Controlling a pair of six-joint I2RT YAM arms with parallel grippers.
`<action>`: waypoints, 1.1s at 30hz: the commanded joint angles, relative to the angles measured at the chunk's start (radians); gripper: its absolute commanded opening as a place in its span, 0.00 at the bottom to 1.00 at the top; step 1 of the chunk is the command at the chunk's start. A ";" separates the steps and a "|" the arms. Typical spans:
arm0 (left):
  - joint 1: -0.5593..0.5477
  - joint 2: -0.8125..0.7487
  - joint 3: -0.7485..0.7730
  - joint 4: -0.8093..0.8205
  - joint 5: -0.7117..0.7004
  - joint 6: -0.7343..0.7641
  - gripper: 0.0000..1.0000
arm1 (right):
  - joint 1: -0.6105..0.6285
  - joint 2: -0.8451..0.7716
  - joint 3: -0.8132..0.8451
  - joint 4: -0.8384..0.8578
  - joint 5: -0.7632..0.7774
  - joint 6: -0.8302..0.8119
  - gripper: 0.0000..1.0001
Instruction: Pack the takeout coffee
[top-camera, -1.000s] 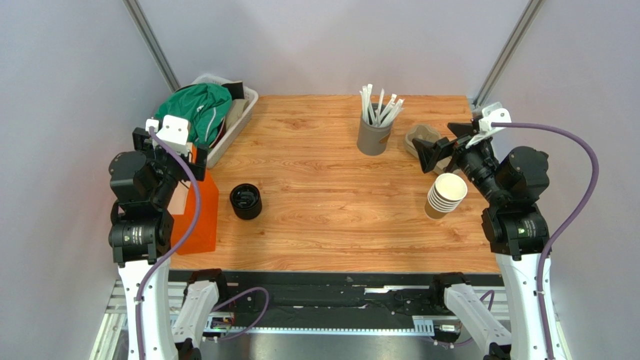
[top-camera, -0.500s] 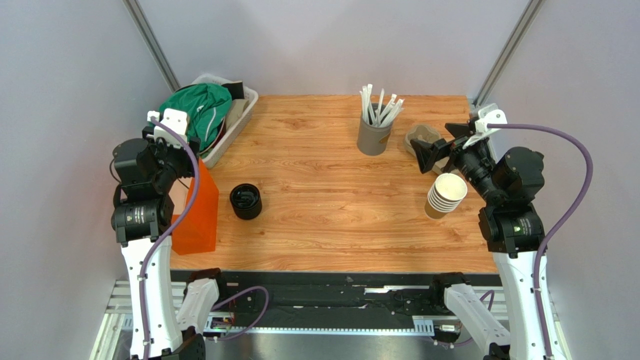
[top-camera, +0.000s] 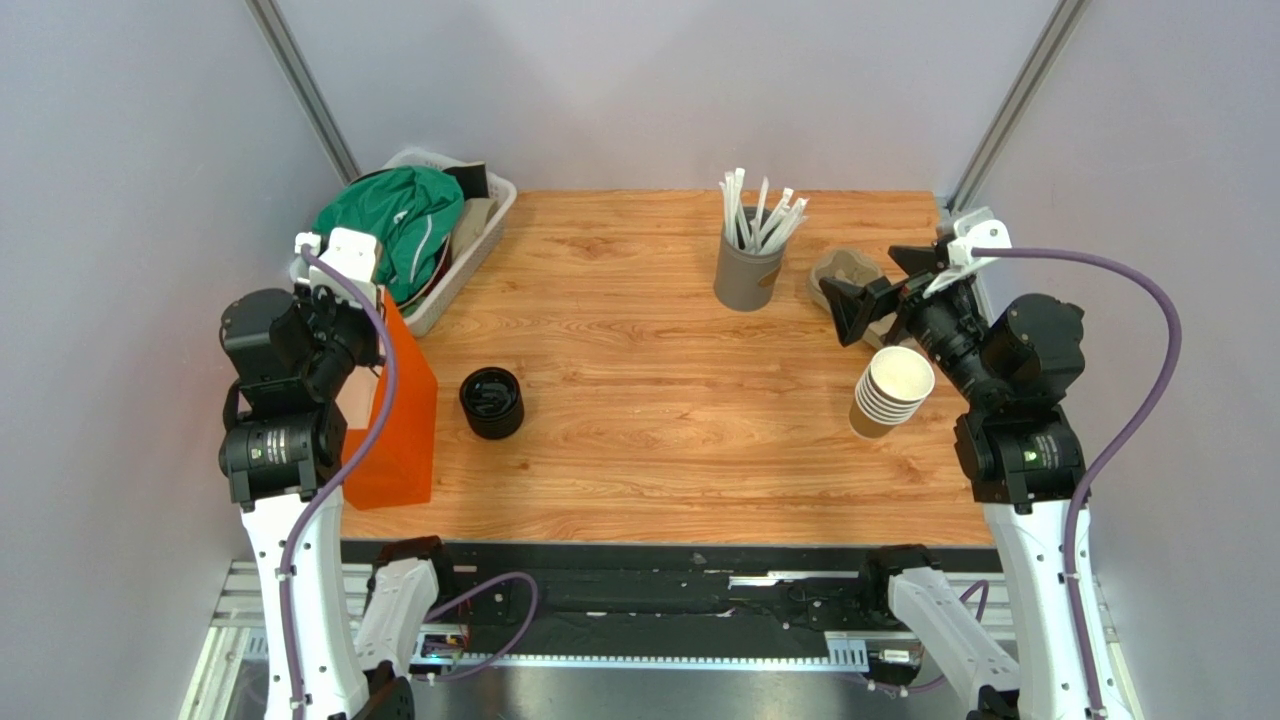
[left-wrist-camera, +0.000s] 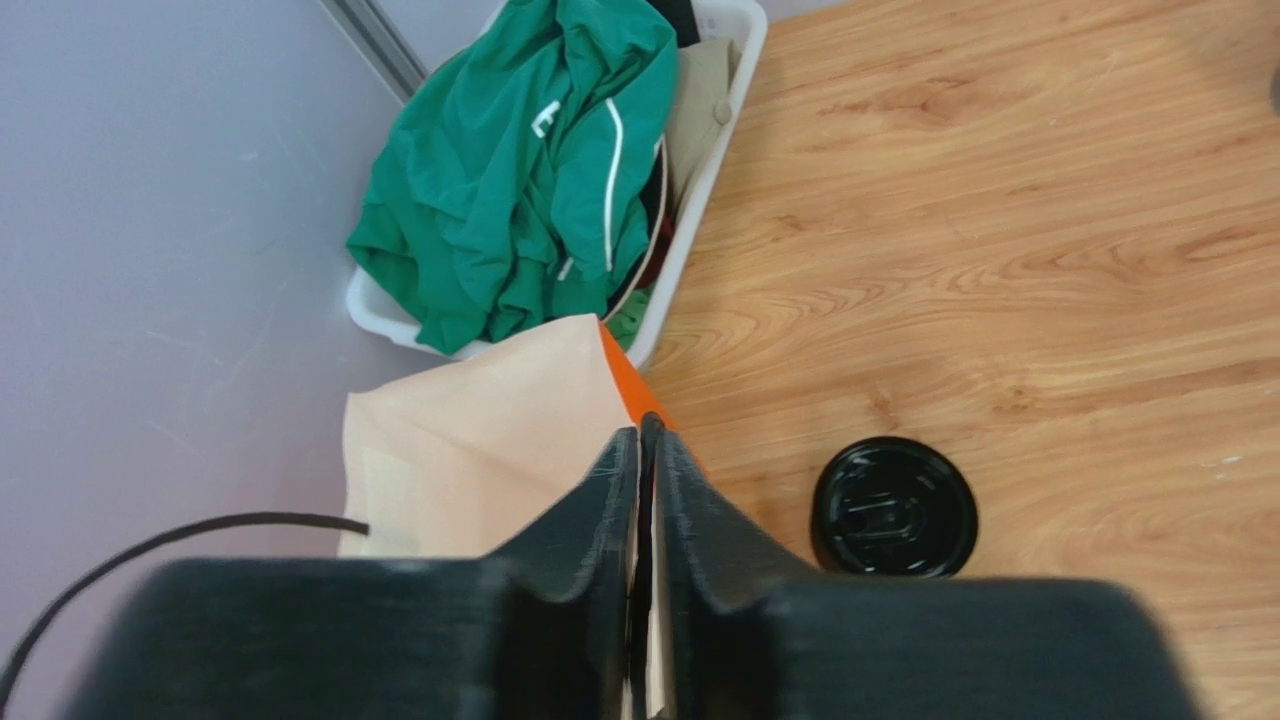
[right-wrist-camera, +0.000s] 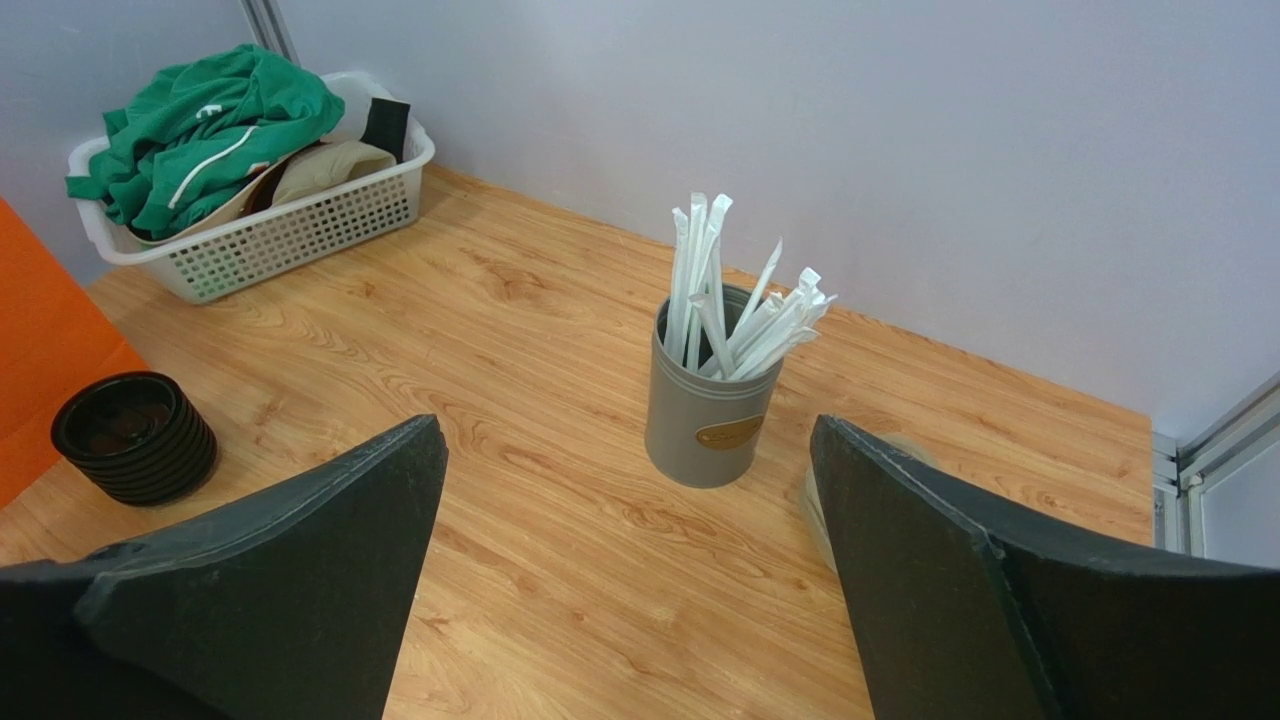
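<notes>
The takeout coffee is out of view as a lidded cup; I see only a stack of tan ribbed cups (top-camera: 891, 390) at the right and a stack of black lids (top-camera: 492, 402) (left-wrist-camera: 894, 507) (right-wrist-camera: 132, 435) left of centre. My left gripper (top-camera: 371, 312) (left-wrist-camera: 643, 438) is shut on the top rim of an orange paper bag (top-camera: 400, 423) (left-wrist-camera: 473, 450), cream inside, at the table's left edge. My right gripper (top-camera: 875, 290) (right-wrist-camera: 624, 435) hangs open above the table behind the cup stack, with nothing between its fingers.
A grey cup of white straws (top-camera: 747, 270) (right-wrist-camera: 709, 405) stands at the back centre. A brown pulp carrier (top-camera: 845, 273) lies beside it under the right gripper. A white basket (top-camera: 484, 237) (right-wrist-camera: 271, 240) with green clothing (left-wrist-camera: 526, 165) sits at the back left.
My left gripper has shut on the bag's rim, having been open a second ago. The right arm has shifted slightly and stayed open.
</notes>
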 joint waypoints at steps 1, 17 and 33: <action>0.008 0.002 0.030 0.013 0.015 -0.006 0.04 | -0.004 -0.008 -0.004 0.050 -0.012 -0.007 0.99; 0.008 0.062 0.116 0.137 0.008 -0.027 0.00 | -0.004 -0.004 -0.021 0.066 -0.040 -0.001 0.99; 0.008 0.130 0.306 0.142 -0.027 0.002 0.00 | -0.004 0.004 -0.030 0.074 -0.054 0.008 0.99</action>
